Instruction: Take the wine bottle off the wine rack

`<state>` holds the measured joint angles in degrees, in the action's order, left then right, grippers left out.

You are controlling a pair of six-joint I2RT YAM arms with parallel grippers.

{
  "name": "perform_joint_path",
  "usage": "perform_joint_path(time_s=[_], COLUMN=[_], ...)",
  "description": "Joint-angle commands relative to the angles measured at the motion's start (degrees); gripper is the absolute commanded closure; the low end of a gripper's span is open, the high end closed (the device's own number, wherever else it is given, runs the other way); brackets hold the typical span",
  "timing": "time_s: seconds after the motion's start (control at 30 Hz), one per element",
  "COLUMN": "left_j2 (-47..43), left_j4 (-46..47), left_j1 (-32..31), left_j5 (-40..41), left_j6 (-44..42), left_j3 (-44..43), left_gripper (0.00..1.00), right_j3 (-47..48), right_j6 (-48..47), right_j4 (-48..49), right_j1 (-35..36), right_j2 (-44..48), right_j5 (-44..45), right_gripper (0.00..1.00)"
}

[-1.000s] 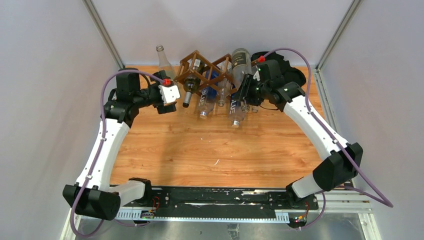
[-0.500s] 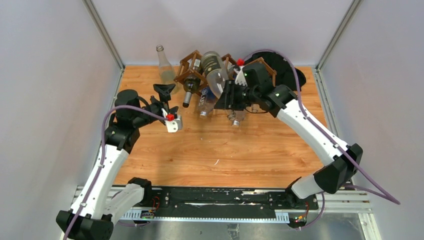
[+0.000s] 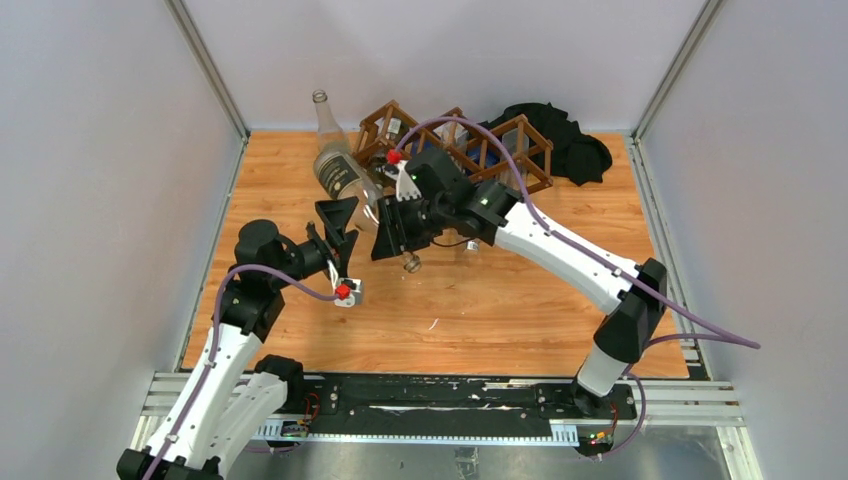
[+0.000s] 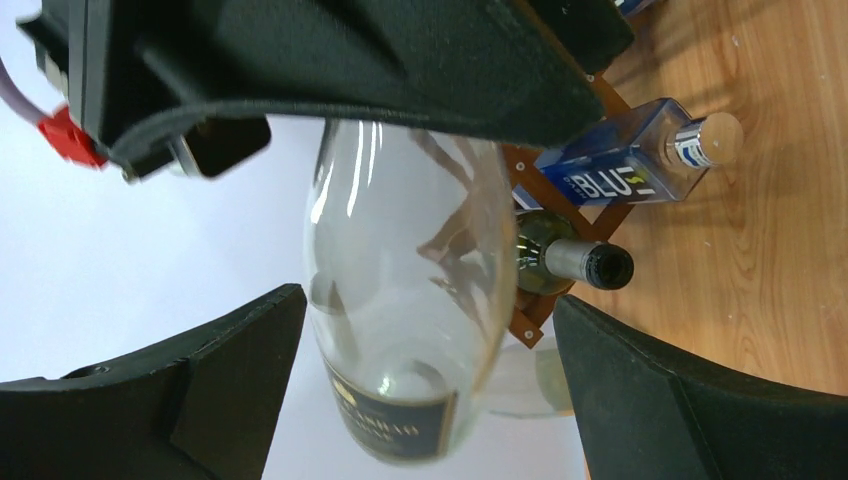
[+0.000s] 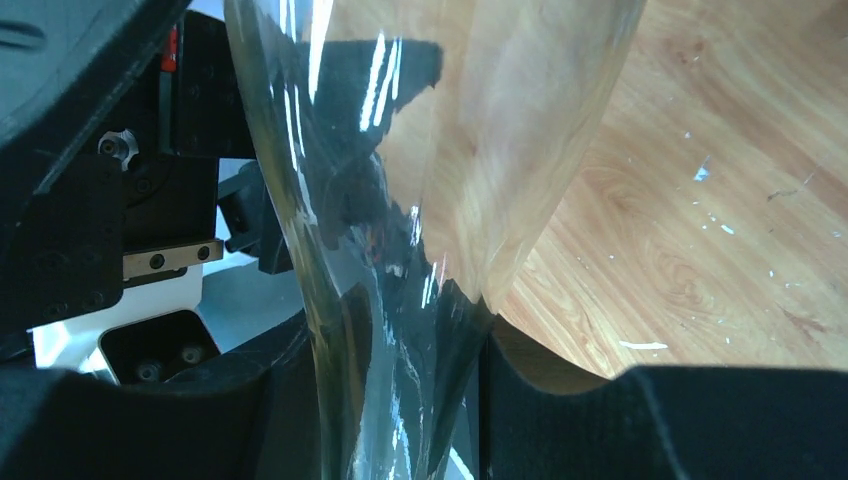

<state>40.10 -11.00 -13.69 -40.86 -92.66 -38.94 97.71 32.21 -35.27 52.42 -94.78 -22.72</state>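
Near the rack (image 3: 503, 158), my right fingers (image 5: 600, 420) pinch the bottle (image 3: 343, 178) by its neck. My left fingers (image 4: 190, 400) are spread either side of it.

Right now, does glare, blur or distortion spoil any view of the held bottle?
Top external: sharp, evenly lit, the clear wine bottle readable. Left wrist: bottle blurred, and the wall behind is blown out white and the left gripper nearly black. Right wrist: glass fills the frame, streaked with white glare, warping the table behind.

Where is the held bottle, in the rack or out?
Out: the right gripper holds the wine bottle aloft, clear of the wine rack.
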Motion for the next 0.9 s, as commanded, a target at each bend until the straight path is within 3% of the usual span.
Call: perform_joint_path(time_s=[0.0, 0.43, 0.6, 0.73, 0.8, 0.87], left_j2=[-1.5, -2.4, -2.2, -2.5, -2.8, -3.2], left_j4=[6.5, 2.8, 3.3, 1.6, 1.5, 1.8], left_j1=[-0.5, -0.5, -0.5, -0.5, -0.5, -0.5], left_j5=[-1.4, -0.4, 0.8, 1.2, 1.2, 1.3], left_j6=[-5.0, -7.2, -5.6, -5.5, -5.1, -4.1], left_j3=[3.3, 4.9, 4.9, 4.7, 4.9, 5.1], left_gripper=[0.00, 0.01, 0.07, 0.27, 0.44, 0.67], right_j3=[6.2, 10.0, 10.4, 9.9, 9.5, 8.8], right_j6=[-4.0, -5.2, -5.4, -5.7, -5.8, -5.8], right_j4=[6.9, 5.9, 5.5, 5.3, 5.1, 5.1], right_j1=[2.9, 9.0, 9.8, 9.7, 9.3, 8.6], right_j2=[-0.4, -6.1, -6.8, -6.1, -5.4, -4.6], right_j5=[-0.8, -2.0, -1.7, 0.5, 1.4, 1.7], right_gripper=[1.00, 1.00, 1.00, 0.98, 0.82, 0.56])
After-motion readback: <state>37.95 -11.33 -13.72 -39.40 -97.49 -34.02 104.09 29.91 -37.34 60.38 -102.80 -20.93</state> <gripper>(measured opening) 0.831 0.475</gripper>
